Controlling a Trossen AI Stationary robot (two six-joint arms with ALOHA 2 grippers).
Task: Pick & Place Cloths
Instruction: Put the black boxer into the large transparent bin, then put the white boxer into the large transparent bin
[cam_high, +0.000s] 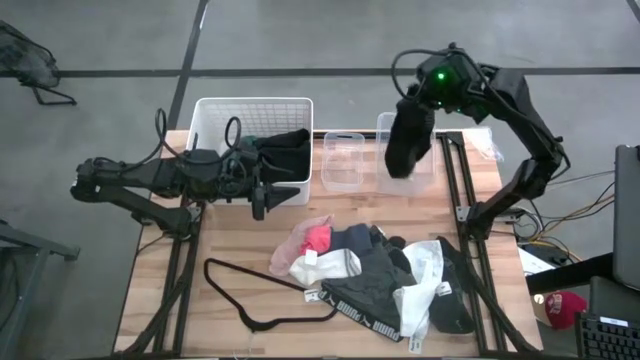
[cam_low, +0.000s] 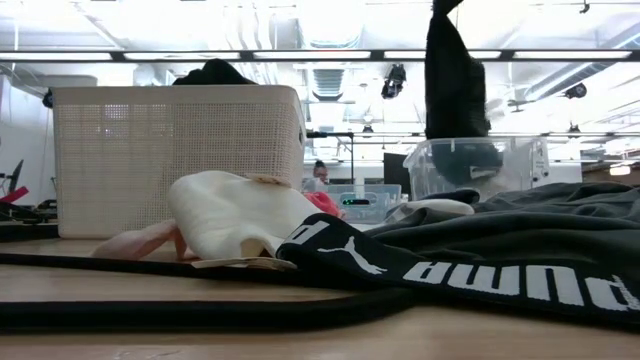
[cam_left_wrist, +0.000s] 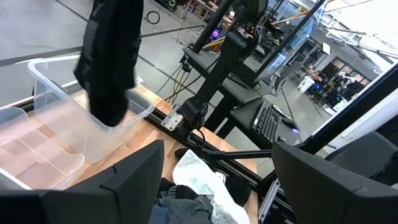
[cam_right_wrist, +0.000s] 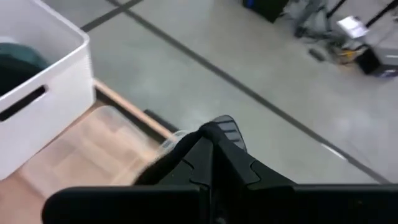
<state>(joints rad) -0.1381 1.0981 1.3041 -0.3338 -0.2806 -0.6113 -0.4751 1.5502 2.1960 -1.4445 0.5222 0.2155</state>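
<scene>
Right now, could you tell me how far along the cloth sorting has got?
Partly done. A dark garment already lies in the white basket. In hand: the right gripper holds a black cloth hanging over the clear bin, not yet released. Left: the pile of pink, white and black pieces on the table. The left gripper, open, waits beside the basket.

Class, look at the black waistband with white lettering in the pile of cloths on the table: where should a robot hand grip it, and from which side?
Grip the black white-lettered waistband at its lettered middle, coming straight down from above. It lies flat as a long exposed strip on the pile's edge nearest the thin black wire hanger, with bare wooden table beside it, so a pinch across its narrow width should lift it cleanly.
</scene>
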